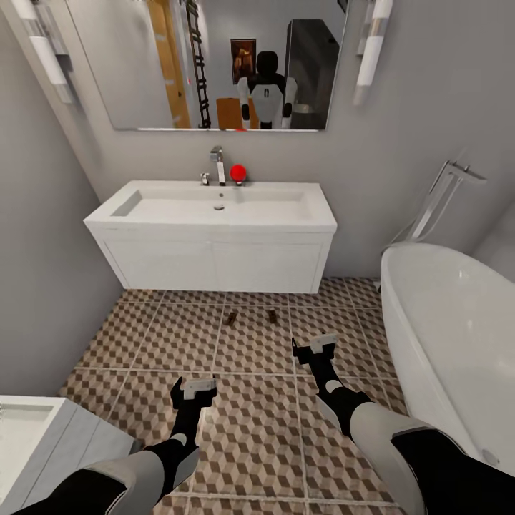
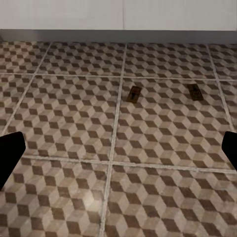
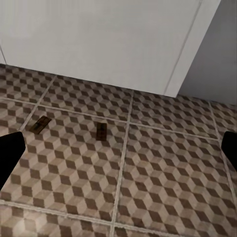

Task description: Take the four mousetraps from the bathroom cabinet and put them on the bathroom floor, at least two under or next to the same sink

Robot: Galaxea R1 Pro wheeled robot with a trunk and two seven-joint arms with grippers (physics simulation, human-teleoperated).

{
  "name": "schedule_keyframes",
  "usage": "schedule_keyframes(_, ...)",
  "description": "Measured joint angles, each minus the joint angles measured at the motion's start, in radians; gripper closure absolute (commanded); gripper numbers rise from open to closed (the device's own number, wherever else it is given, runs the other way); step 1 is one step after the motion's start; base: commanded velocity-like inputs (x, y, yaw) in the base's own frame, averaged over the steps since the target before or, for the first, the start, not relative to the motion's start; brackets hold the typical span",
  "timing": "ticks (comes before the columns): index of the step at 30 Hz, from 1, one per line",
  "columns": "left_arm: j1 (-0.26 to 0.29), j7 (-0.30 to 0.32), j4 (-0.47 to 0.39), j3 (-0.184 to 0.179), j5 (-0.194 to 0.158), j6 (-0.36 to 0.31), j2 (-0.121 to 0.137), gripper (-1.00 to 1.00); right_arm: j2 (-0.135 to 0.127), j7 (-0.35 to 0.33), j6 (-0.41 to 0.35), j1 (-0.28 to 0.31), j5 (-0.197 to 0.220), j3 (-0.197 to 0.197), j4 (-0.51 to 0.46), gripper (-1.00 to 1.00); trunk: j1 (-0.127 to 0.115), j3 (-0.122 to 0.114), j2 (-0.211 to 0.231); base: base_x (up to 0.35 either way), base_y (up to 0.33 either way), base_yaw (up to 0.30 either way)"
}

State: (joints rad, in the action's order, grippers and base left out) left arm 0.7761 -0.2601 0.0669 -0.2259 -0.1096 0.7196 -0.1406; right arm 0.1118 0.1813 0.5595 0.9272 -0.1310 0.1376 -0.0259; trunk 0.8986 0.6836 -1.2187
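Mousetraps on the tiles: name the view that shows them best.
The left wrist view: both mousetraps lie large and unblocked on the bathroom floor. The right wrist view shows the same pair similarly but more obliquely. The head view shows them small, in front of the sink.

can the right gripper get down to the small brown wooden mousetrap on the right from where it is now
Probably yes. The right gripper hangs open over bare cube-patterned floor tiles, and the small brown wooden mousetrap lies flat just ahead, before the white vanity. Nothing lies between them.
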Motion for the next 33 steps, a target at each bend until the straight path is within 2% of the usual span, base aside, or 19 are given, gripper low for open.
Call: schedule_keyframes(33, 0.0, 0.0, 0.001, 0.0, 0.0, 0.0, -0.001, -1.0, 0.0, 0.0, -0.004, 0.0, 0.0, 0.0, 0.0, -1.0, -0.127, -0.103, 0.231, 0.0, 0.0, 0.0)
